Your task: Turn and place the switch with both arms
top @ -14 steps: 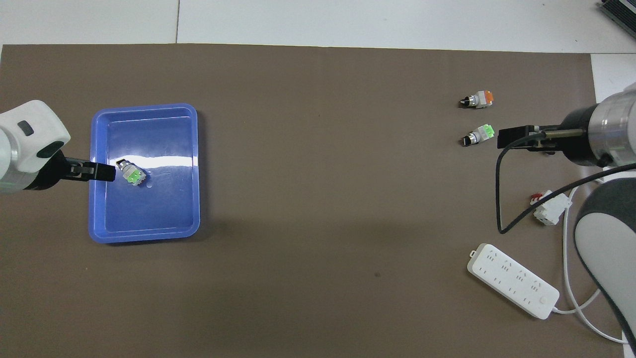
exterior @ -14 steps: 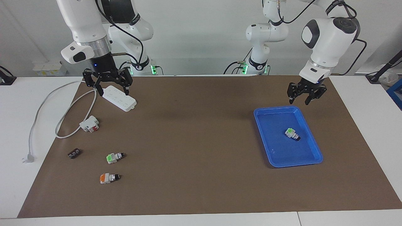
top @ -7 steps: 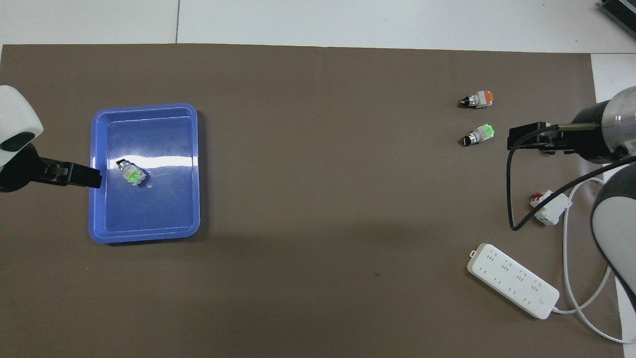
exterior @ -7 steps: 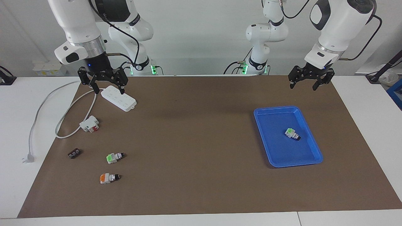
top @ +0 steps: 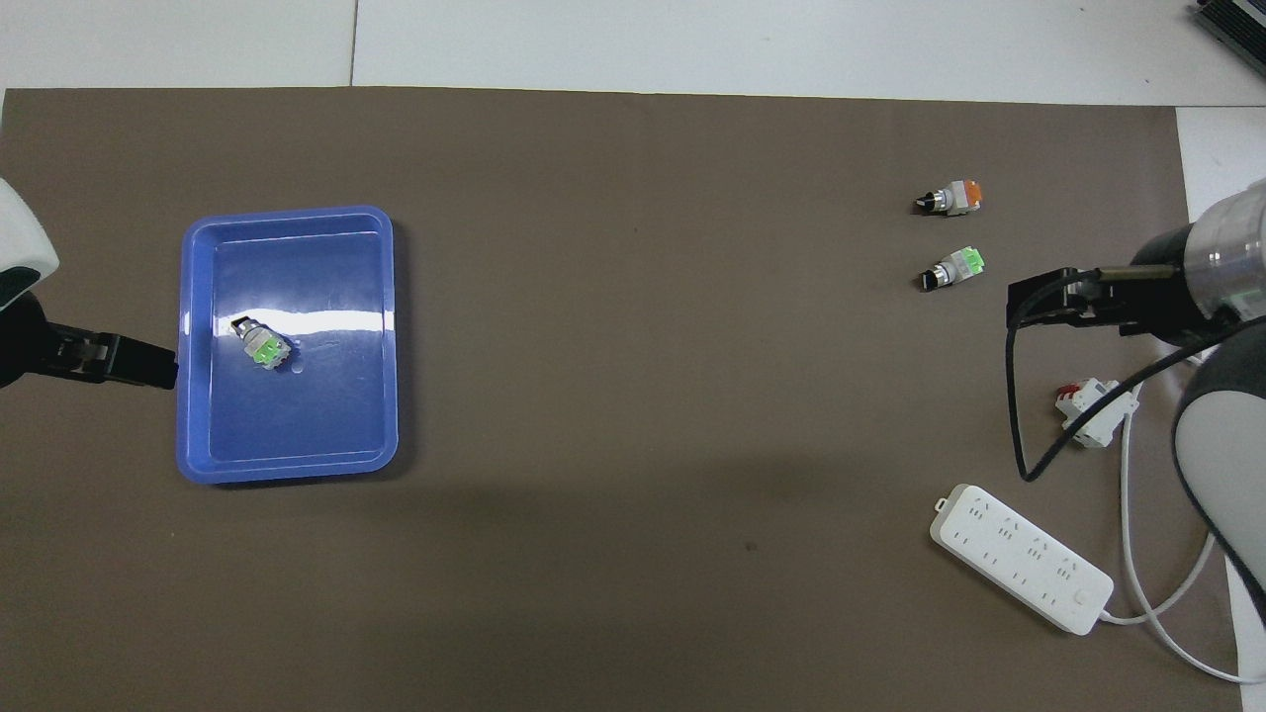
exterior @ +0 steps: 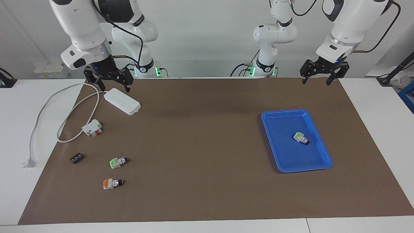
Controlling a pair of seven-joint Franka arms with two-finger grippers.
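Two green switches show in the facing view. Low in the frame, at the right arm's end, one switch (exterior: pixel 117 161) lies on the mat just above the orange switch (exterior: pixel 111 183). Mid-frame, at the left arm's end, its twin (exterior: pixel 300 138) lies in the tray (exterior: pixel 283 112). At the top, the right gripper (exterior: pixel 114 87) hangs over the power strip (exterior: pixel 123 101) and the left gripper (exterior: pixel 316 81) over the mat's edge, both with fingers spread and empty. Probably the right gripper should next pinch the switch's white body, leaving the knob free.

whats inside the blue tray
One green-ended switch lies on the floor of the blue tray, with nothing else in it. Nothing covers the tray, so its whole floor shows.
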